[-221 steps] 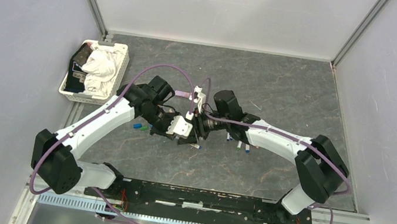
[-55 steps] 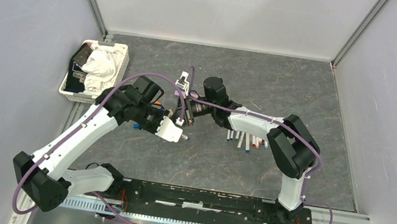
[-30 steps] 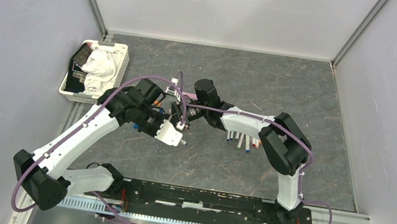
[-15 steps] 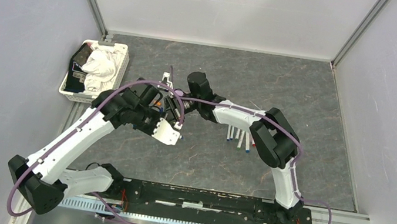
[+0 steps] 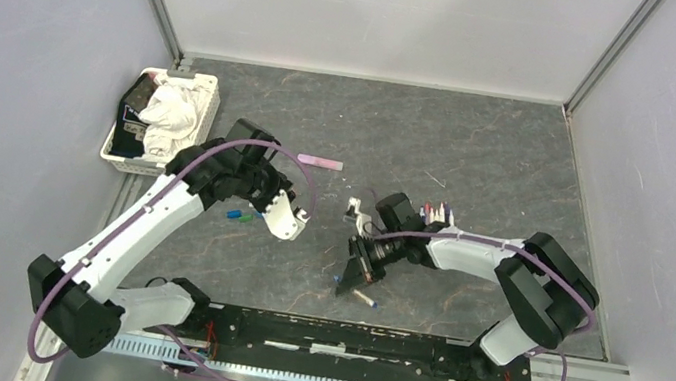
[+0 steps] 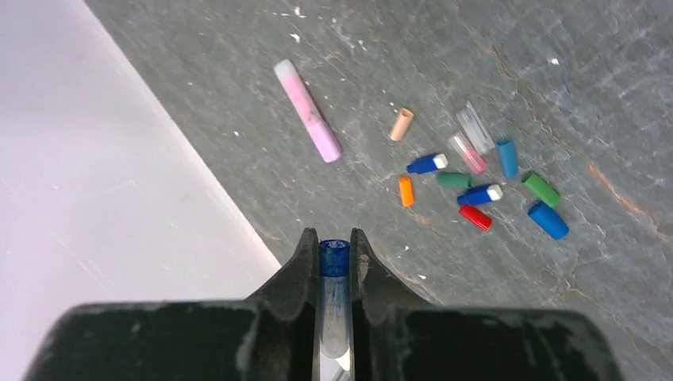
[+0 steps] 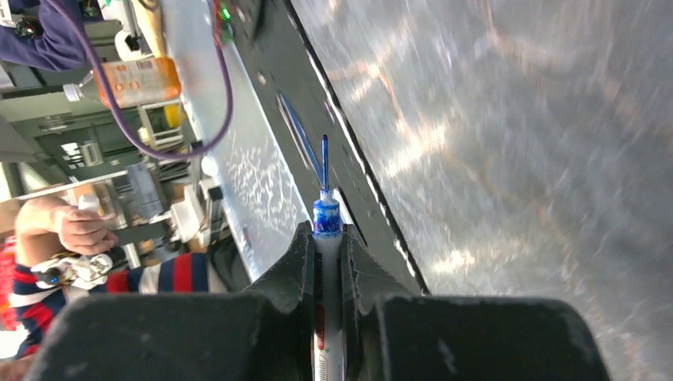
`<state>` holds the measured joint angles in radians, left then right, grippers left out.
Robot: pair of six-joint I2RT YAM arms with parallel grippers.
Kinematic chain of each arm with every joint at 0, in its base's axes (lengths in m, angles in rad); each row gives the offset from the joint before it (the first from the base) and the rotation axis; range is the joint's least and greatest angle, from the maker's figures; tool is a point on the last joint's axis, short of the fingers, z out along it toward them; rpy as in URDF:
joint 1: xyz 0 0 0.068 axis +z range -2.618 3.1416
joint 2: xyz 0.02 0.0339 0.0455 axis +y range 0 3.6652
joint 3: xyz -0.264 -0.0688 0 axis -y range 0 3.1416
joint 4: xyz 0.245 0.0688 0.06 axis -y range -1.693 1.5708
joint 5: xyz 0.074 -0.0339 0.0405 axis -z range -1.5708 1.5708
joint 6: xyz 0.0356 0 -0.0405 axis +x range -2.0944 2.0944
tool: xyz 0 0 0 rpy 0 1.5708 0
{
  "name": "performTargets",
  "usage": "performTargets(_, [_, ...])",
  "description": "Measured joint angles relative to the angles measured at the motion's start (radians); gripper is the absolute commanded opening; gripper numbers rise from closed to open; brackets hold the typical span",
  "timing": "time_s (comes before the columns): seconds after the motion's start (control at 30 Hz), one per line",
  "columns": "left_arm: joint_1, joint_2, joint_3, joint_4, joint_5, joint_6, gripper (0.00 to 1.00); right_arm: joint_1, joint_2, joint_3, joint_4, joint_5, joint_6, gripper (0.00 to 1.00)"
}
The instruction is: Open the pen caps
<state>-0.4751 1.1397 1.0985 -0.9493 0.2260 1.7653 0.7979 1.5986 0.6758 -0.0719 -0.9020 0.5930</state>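
Pen caps [image 6: 453, 180] first: you've got a loose bunch lying flat on the table, just left of your left gripper [image 5: 298, 217] in the top view. There are blue, green, red and orange ones plus a couple of clear-ish ones, and none touch the fingers. From the left wrist camera they sit ahead of the jaws and off to the right.

That left gripper is pinched tight on one blue cap [image 6: 334, 258], its open end poking out past the fingertips. A pink stick [image 6: 308, 111] lies on its own, a bit farther out than the caps.

Move right and your right gripper [image 7: 326, 234] is squeezed on a white pen [image 7: 326, 218] with a bare blue tip, at the near middle of the table and apart from the loose caps. Can't tell if the tip touches down. More pens [image 5: 434, 210] lie just behind that arm.

The surface is a dark grey stone-look table [image 5: 481, 151]. A white basket [image 5: 208, 121] with a white cloth [image 5: 168, 115] sits far left, and plain pale walls [image 5: 14, 102] close it in left, far and right.
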Motion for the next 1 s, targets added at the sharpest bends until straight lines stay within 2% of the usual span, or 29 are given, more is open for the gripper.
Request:
performTargets(0.17, [-0.032,-0.01,0.033,0.005,0.027,-0.139,0.02,-0.058,-0.005,0.146,-0.024,0.048,-0.078,0.0])
performTargets(0.27, [-0.02,0.048,0.048,0.006,0.035,-0.276,0.03,-0.126,-0.021,0.182,-0.071,0.164,-0.124,0.0])
performTargets(0.4, [0.02,0.16,0.031,0.034,0.04,-0.431,0.07,-0.203,-0.055,0.195,-0.164,0.433,-0.157,0.0])
performTargets(0.53, [0.045,0.261,-0.009,0.094,0.022,-0.556,0.14,-0.212,-0.071,0.219,-0.239,0.708,-0.165,0.0])
performTargets(0.8, [0.048,0.339,-0.159,0.267,-0.058,-0.672,0.15,-0.211,-0.048,0.244,-0.266,1.017,-0.144,0.0])
performTargets(1.0, [0.049,0.384,-0.184,0.355,-0.078,-0.726,0.15,-0.211,-0.015,0.244,-0.245,1.176,-0.089,0.0])
